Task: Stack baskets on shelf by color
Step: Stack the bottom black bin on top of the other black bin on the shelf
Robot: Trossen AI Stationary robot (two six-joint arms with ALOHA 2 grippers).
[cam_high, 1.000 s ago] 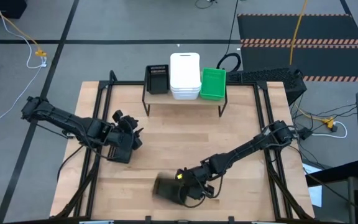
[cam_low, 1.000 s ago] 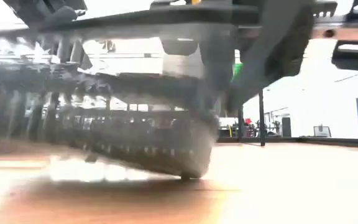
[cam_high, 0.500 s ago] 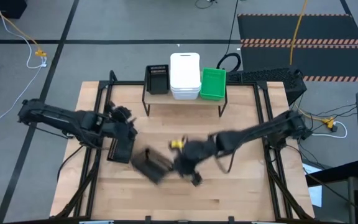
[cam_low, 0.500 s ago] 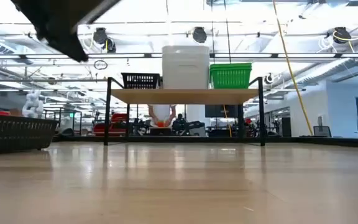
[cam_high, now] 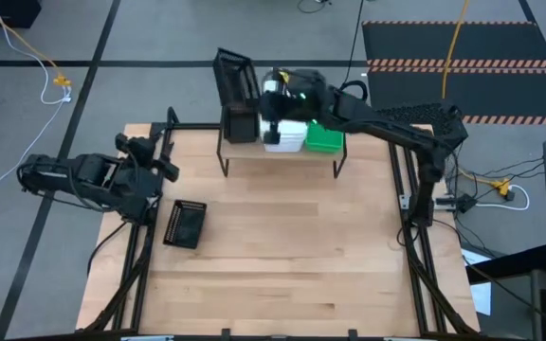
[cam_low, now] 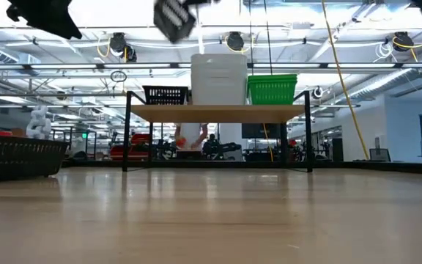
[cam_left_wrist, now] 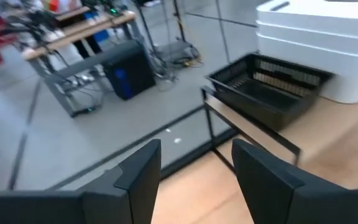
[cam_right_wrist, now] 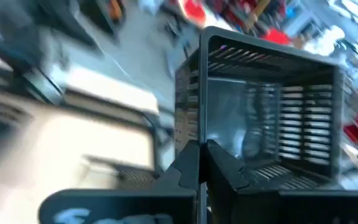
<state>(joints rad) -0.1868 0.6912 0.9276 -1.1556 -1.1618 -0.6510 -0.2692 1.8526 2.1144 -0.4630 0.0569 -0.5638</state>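
The right gripper [cam_high: 265,98] sits at top centre of the high view, above the shelf [cam_high: 282,155], its fingers [cam_right_wrist: 191,168] pinched on the wall of a black basket [cam_high: 236,83] that it holds tilted in the air over the shelf's left end. Below it another black basket [cam_high: 240,125] rests on the shelf, touching the white stack [cam_high: 282,128], with the green basket [cam_high: 325,133] on the far side of that stack. A third black basket [cam_high: 185,224] lies on the table [cam_high: 292,265] at centre left, well apart from the shelf. The left gripper [cam_high: 150,156] waits at the table's left edge, fingers [cam_left_wrist: 138,177] spread and empty. A black cable [cam_high: 349,92] loops just behind the shelf; in the low view a person [cam_low: 190,139] shows beyond, under the shelf board.
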